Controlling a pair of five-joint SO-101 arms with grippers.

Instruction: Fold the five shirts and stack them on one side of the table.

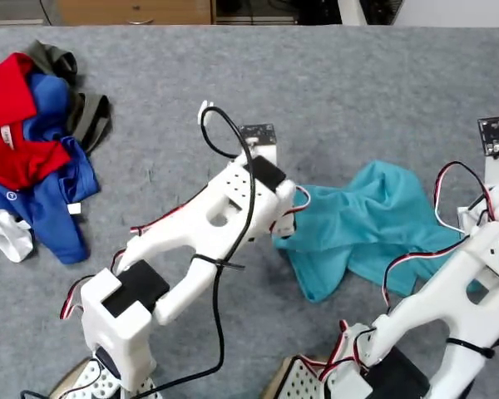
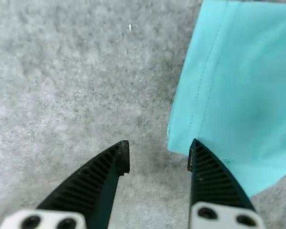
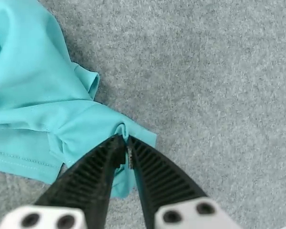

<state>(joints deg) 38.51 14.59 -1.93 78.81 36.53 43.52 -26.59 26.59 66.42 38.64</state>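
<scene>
Lying crumpled on the grey counter [image 1: 341,91], right of centre: one teal shirt [image 1: 362,224], unfolded, bunched in loose ridges

Left hand [image 2: 157,157]: fingers about half open, nothing between them; one fingertip [image 2: 196,152] sits at the teal shirt's stitched edge, the other is over bare counter just beside the cloth. From the high view, this arm reaches in from the near edge to the side of the teal shirt that faces the pile

Right hand [image 3: 125,140]: fingers pressed together on a small fold at the teal shirt's border, the cloth pinched between the tips; bare counter beyond it

Pile, far left of the counter, well apart from the teal shirt, all unfolded and touching:
- red shirt [image 1: 12,116], uppermost
- blue shirt [image 1: 58,187], beneath the red, trailing toward the near edge
- olive shirt [image 1: 81,104], at the back, beside the red
- white shirt [image 1: 8,234], partly under the blue
</scene>
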